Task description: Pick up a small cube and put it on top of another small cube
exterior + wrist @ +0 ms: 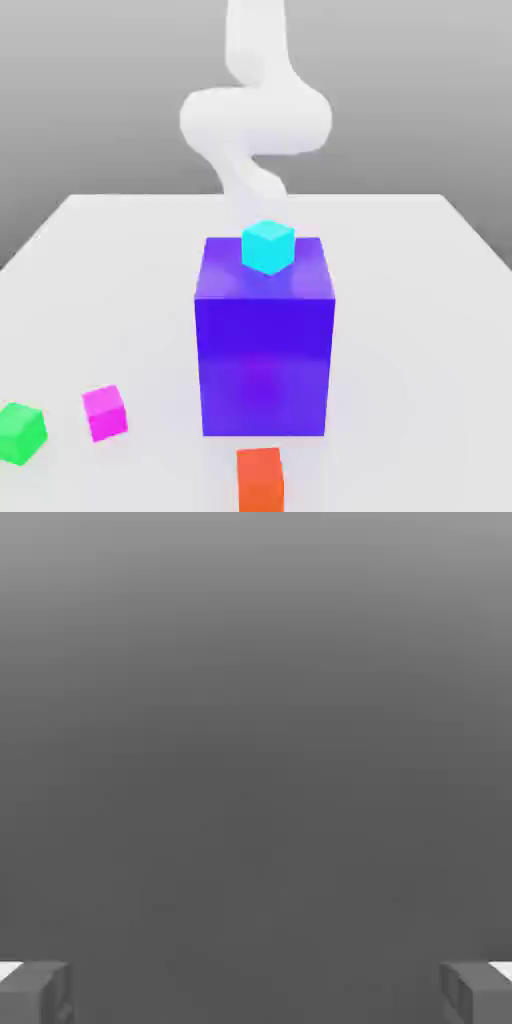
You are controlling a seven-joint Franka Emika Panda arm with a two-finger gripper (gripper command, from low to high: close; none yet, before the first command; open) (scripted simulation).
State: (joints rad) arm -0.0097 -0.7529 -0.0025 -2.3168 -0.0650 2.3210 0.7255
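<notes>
So the pincer (pixel 256 997) hangs wide apart and empty, with the pink cube (pixel 105 412) low down on the table (pixel 440 300), far from it, beside the green cube (pixel 20 432). Best approach: center over pink, drop straight, then squeeze flat faces.

White tabletop (pixel 420 300), plain grey backdrop (pixel 90 90), soft even light

White table (pixel 420 290) carries a big purple-blue block (pixel 264 350) at centre. Directly on the tabletop: small magenta cube (pixel 105 412) and green cube (pixel 20 432) toward the exterior view's left, orange-red cube (pixel 260 480) in front of the block.
</notes>
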